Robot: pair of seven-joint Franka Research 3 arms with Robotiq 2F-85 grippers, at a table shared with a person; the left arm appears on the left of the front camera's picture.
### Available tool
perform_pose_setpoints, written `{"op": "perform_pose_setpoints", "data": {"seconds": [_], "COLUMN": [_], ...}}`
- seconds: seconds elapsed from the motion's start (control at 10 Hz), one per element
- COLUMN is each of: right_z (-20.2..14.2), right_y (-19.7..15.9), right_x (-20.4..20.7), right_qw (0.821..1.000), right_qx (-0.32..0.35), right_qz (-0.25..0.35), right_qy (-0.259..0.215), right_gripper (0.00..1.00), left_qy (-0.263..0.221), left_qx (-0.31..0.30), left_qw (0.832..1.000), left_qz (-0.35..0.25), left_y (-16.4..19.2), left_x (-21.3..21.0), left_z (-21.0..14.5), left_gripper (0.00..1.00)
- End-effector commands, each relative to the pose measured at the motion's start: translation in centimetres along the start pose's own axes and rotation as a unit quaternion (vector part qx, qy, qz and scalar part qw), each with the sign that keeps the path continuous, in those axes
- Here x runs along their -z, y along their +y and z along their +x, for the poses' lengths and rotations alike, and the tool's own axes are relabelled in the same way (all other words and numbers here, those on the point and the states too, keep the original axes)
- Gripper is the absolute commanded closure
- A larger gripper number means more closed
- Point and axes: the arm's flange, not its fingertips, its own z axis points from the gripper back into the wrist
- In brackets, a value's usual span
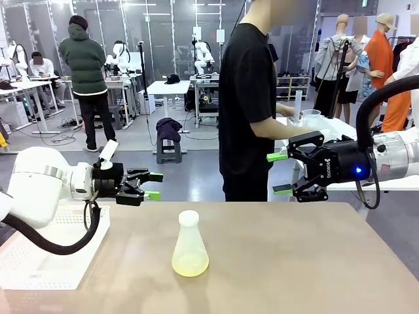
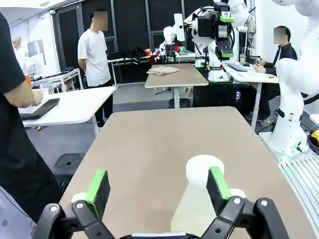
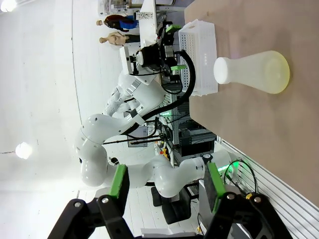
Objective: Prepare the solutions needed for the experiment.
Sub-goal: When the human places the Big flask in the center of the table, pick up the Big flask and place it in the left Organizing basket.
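Note:
A frosted conical flask (image 1: 189,242) stands upright near the middle of the tan table, with the pale yellow solution (image 1: 190,265) as a shallow layer at its bottom. My left gripper (image 1: 156,186) hovers open and empty above the table, left of the flask and beyond it. At the right, my right gripper (image 1: 278,173) hangs higher, open and empty, its fingers pointing left. In the left wrist view the flask (image 2: 192,209) sits just behind the right finger, past the open gripper (image 2: 158,184). The right wrist view shows the flask (image 3: 251,71) sideways, far beyond the open gripper (image 3: 167,181).
A white perforated basket (image 1: 46,258) rests on the table's left edge, below my left arm; it also shows in the right wrist view (image 3: 199,55). A person in a black shirt (image 1: 245,104) stands at the far side, turned toward a side table.

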Motion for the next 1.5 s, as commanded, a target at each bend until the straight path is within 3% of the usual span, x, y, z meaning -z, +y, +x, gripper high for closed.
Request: {"op": "perform_pose_setpoints", "data": {"seconds": [0.0,0.4,0.8,1.4], "right_z": [0.0,0.0,0.0,0.0], "right_y": [0.1,0.1,0.1,0.1], "right_x": [0.1,0.1,0.1,0.1], "right_qw": [1.0,1.0,1.0,1.0], "right_qx": [0.001,0.001,0.001,0.001], "right_qz": [0.007,0.007,0.007,0.007], "right_qy": [-0.001,-0.001,-0.001,-0.001], "right_gripper": [0.23,0.23,0.23,0.23], "left_qy": [-0.018,-0.011,0.011,-0.003], "left_qx": [0.011,0.01,0.004,-0.021], "left_qw": [0.999,0.996,0.994,0.989], "left_qz": [-0.026,-0.093,-0.11,-0.144], "left_y": [0.2,0.7,0.7,0.4], "left_x": [0.7,3.6,4.5,5.8], "left_z": [-0.3,-2.0,-5.3,-8.2], "left_gripper": [0.0,0.0,0.0,0.0]}}
